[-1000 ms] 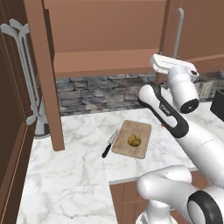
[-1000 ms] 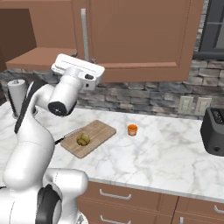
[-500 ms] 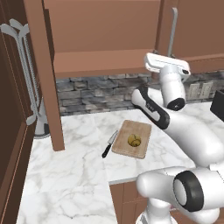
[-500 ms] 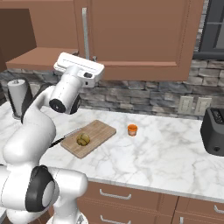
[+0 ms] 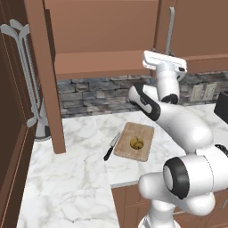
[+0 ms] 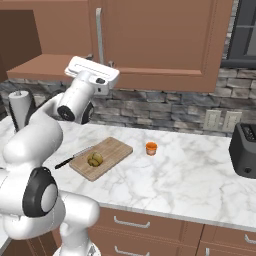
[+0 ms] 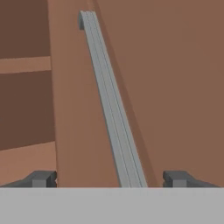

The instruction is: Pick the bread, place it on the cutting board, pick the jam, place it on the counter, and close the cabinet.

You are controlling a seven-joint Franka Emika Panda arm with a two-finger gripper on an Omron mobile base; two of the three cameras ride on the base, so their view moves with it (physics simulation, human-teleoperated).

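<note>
The bread [image 5: 136, 142] [image 6: 95, 159] lies on the cutting board [image 5: 144, 133] [image 6: 116, 148]. To its right, the orange jam [image 6: 151, 148] stands on the marble counter [image 5: 71, 178] [image 6: 190, 175]. The cabinet's [image 5: 98, 26] left door [image 5: 44, 75] hangs open over the counter, baring an empty shelf. My gripper [image 5: 164, 55] [image 6: 100, 60] [image 7: 110, 179] is raised at the cabinet's lower edge and faces the slightly open right door [image 6: 160, 35]. In the hand view its fingertips [image 7: 41, 178] stand wide apart and open. The door's silver bar handle [image 7: 111, 100] [image 5: 169, 31] runs between them, untouched.
A black-handled knife [image 5: 111, 147] [image 6: 72, 157] lies left of the board. A paper-towel stand [image 5: 42, 120] [image 6: 20, 107] is at the back left. A dark toaster [image 6: 245, 150] [image 5: 221, 107] sits at the right, and a tall dark cupboard [image 5: 13, 111] stands at the far left.
The hand has shifted a little left and up toward the cabinet's lower edge, and the arm's elbow has swung. Bread, jam and board have not moved.
</note>
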